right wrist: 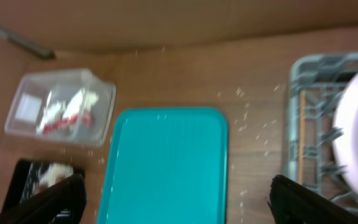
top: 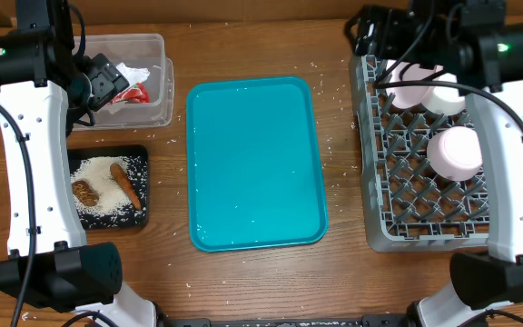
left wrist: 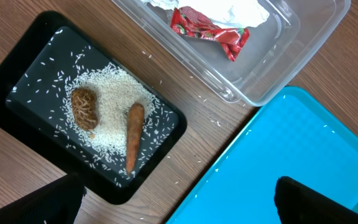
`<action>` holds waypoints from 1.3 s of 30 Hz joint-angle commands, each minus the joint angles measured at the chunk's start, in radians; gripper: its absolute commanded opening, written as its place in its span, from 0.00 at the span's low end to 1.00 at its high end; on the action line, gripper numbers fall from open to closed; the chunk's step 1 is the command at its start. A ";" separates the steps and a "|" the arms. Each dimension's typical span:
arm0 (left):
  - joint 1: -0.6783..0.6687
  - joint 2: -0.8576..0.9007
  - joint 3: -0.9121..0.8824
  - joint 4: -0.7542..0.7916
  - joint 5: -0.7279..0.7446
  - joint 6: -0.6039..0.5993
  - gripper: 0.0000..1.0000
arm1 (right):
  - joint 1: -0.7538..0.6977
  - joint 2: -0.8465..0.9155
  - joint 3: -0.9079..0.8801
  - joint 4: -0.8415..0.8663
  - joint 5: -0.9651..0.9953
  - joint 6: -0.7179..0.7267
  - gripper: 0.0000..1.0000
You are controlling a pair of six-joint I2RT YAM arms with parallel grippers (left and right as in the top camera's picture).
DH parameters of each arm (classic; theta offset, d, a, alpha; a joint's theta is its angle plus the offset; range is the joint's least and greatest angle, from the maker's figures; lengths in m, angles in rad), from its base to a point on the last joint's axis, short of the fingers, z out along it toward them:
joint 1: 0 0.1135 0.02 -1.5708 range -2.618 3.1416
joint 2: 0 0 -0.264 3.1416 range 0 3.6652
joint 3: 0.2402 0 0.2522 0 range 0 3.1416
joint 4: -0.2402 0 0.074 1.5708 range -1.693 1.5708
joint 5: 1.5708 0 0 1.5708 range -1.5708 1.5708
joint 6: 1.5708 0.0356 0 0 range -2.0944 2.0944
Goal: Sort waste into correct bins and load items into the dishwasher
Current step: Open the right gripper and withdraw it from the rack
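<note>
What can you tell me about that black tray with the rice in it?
The black tray is shallow and rectangular with rounded corners, and looks like glossy plastic. It lies flat on the wooden table, beside the clear tub and the teal tray, touching neither. A heap of white rice sits in its middle with stray grains scattered around. A brown lump and a small carrot lie on the rice, side by side.
</note>
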 commanded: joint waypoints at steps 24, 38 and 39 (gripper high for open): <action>0.002 0.007 -0.005 -0.001 0.001 -0.017 1.00 | 0.349 0.123 -0.238 -0.129 0.327 0.217 0.82; 0.002 0.007 -0.005 0.000 0.001 -0.017 1.00 | 0.335 -0.074 -0.239 -0.523 0.418 0.267 1.00; 0.002 0.007 -0.005 0.000 0.001 -0.017 1.00 | 0.335 -0.077 -0.239 -0.533 0.417 0.266 1.00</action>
